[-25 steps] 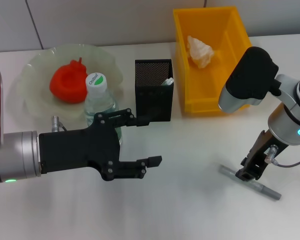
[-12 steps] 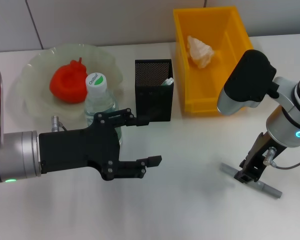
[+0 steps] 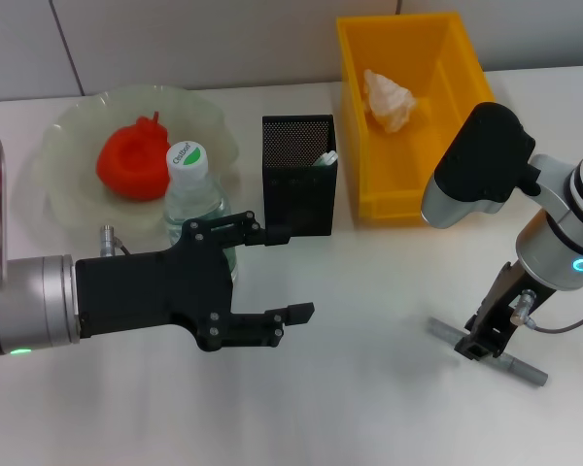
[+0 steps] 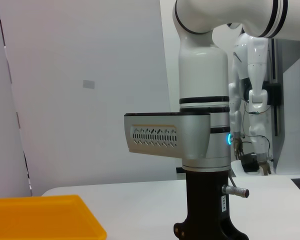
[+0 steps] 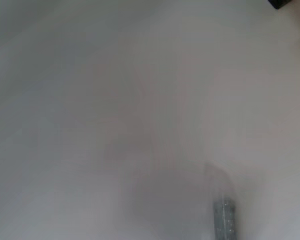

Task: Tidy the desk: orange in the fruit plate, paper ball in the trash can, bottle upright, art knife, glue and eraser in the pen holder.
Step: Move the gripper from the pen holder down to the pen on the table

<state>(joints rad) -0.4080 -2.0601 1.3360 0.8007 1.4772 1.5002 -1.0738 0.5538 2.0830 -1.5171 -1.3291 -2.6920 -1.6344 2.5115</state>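
Note:
A grey art knife (image 3: pixel 521 368) lies flat on the white table at the right; its blurred end (image 5: pixel 223 220) shows in the right wrist view. My right gripper (image 3: pixel 480 343) is down on the knife's middle, not yet shut on it. My left gripper (image 3: pixel 290 274) hovers open and holds nothing, in front of the upright bottle (image 3: pixel 188 190) with its green-and-white cap. A red-orange fruit (image 3: pixel 131 159) sits in the pale green plate (image 3: pixel 58 155). The paper ball (image 3: pixel 389 99) lies in the yellow bin (image 3: pixel 452 58). The black mesh pen holder (image 3: pixel 298 184) has a white item (image 3: pixel 325 157) inside.
The yellow bin stands close behind my right arm, and its corner (image 4: pixel 45 217) shows in the left wrist view. Pen holder, bottle and plate line the back left. A small metal connector on my left arm shows beside the bottle.
My right gripper has sunk slightly onto the art knife, and the knife has shifted a little on the table. The left arm has not moved.

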